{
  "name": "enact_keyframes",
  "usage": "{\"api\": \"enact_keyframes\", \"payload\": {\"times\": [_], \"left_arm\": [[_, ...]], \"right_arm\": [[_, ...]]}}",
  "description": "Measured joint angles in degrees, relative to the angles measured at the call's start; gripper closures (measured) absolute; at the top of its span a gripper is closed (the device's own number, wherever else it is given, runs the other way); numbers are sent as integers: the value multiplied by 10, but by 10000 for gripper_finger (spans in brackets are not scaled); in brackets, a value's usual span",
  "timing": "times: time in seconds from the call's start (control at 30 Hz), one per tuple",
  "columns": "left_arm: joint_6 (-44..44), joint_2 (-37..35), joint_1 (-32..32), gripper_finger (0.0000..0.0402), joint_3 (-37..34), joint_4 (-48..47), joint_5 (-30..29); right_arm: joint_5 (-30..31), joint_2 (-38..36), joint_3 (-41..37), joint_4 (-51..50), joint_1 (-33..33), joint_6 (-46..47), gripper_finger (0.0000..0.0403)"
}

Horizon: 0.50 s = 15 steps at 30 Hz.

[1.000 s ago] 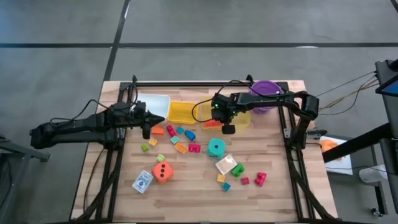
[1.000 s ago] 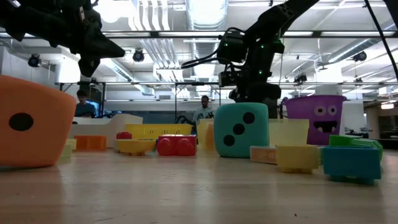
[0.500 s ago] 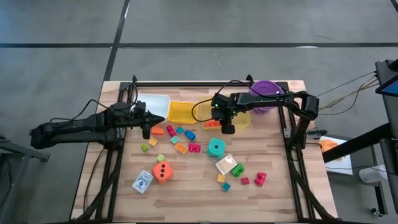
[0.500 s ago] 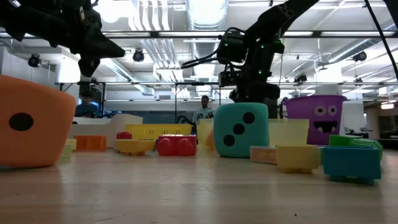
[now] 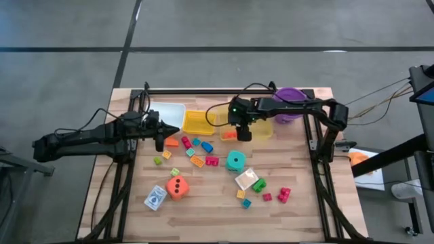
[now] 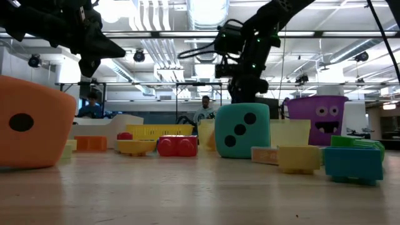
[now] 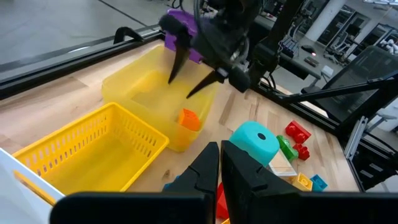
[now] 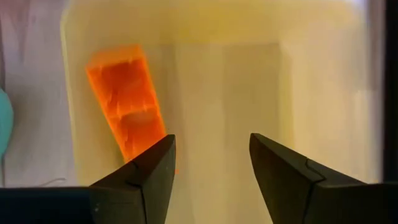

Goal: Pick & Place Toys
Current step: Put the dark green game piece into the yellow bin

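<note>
Orange brick [image 7: 189, 119] leans on yellow bin [image 7: 144, 93] wall, inside it; right gripper [image 7: 197, 70] above, fingers apart, empty. Could topple if nudged. Left gripper [image 5: 160, 140] clenched.

Orange brick [image 7: 189, 119] inside yellow bin, teal die [image 5: 235, 160] upright, bricks scattered

We see a wooden table [image 5: 298, 210] carrying a white bin [image 5: 167, 112], a yellow basket [image 5: 197, 122], a clear yellow bin [image 5: 261, 129] and a purple bucket [image 5: 290, 96] along its far edge. Nearer lie scattered bricks [image 5: 212, 160], an orange die [image 5: 178, 188], a teal die [image 5: 235, 160] and a card box [image 5: 155, 198].
</note>
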Motion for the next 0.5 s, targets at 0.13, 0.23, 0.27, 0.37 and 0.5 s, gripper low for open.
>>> {"api": "enact_keyframes", "payload": {"times": [0.13,0.23,0.27,0.37,0.5], "left_arm": [[0,0,0,382,0,0,0],[0,0,0,382,0,0,0],[0,0,0,382,0,0,0],[0,0,0,382,0,0,0],[0,0,0,382,0,0,0]], "right_arm": [[0,-10,19,-15,1,35,199],[-1,-18,30,-52,1,83,199],[-1,-23,32,-65,2,101,199],[-1,-41,33,-100,9,141,199],[0,-74,15,-108,36,158,199]]}}
